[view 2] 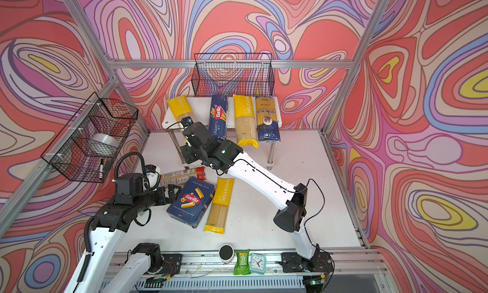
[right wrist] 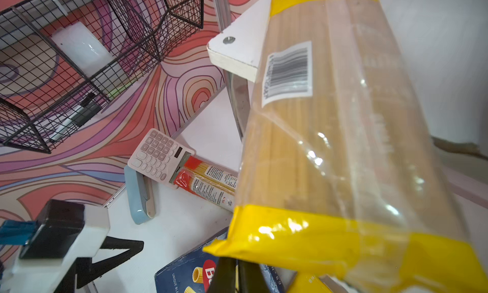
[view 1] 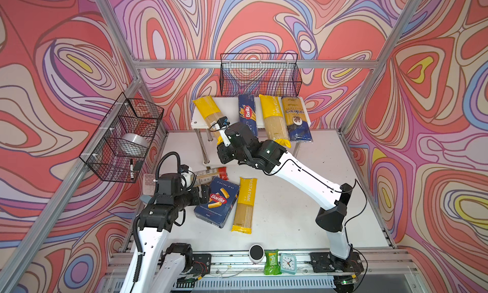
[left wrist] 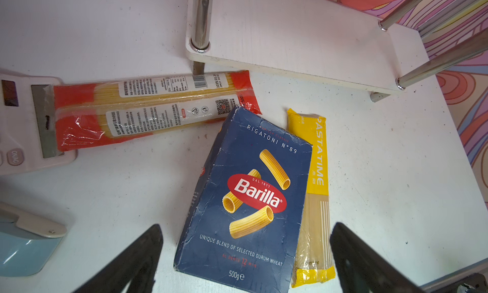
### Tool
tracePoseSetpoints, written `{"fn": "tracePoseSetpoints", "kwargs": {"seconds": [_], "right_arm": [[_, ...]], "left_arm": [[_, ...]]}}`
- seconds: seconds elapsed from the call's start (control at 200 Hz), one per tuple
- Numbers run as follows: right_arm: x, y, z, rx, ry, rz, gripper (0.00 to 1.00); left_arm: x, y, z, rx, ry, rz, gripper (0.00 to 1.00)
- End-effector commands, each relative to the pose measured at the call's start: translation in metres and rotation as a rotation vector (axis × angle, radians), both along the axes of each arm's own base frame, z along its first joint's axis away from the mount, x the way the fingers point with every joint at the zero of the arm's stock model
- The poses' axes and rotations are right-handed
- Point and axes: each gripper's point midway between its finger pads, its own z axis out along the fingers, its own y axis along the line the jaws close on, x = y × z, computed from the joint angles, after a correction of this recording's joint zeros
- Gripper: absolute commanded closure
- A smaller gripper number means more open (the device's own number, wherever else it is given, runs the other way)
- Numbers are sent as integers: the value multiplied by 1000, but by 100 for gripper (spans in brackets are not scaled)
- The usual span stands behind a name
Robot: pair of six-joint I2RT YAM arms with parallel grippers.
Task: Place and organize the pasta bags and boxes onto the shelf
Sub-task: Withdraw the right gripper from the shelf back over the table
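— So, right end effector?
— Pinched shut on the crinkly yellow end of a slim clear spaghetti bag, which lies askew on the shelf, smooth white top board.
— And the left end effector?
— Wide open over the creased cardboard rigatoni box, flat on the worktop.

Walls: red/pink/lilac/blue/yellow swirls. Shelf white, chrome legs. Rigatoni box dark blue with a red oval logo; spaghetti box the same. Three yellow-ended packets, red-ended packet, gold/dark-blue packet. Baskets black mesh.
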Motion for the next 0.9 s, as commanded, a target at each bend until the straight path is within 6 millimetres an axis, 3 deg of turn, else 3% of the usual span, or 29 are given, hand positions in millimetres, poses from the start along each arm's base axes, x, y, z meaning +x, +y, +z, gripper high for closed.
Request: {"fn": "tracePoseSetpoints", "kwargs": {"seconds": [0.0, 0.15, 0.23, 0.396, 0.501, 0.516, 0.526, 0.611, 0.706, 0.896], "right_arm": [[5, 7, 6, 20, -14, 24, 96], [10, 15, -1, 25, 7, 49, 94], [5, 16, -6, 10, 27, 75, 86], [-31, 0, -8, -27, 63, 121, 66], [-63, -25, -2, -16, 56, 102, 61], [-67, -28, -5, -12, 63, 100, 60], [-70, -33, 4, 10, 57, 98, 60], [-90, -61, -5, 49, 98, 80, 56], [-104, -97, -28, 41, 155, 6, 54], [-131, -157, -85, 53, 276, -123, 50]], "left_arm": [[-1, 1, -1, 4, 3, 13, 0], [-1, 3, 0, 8, 0, 18, 0], [-1, 3, -1, 9, 3, 20, 0], [1, 3, -6, 9, 32, 25, 0], [4, 9, -15, 1, 81, 90, 0], [5, 8, -17, -14, 87, 97, 0], [6, 7, -18, -25, 92, 100, 0], [13, -8, -34, -138, 131, 94, 0], [19, -10, -56, -175, 170, 130, 0], [21, 5, -78, -119, 147, 207, 0]]}}
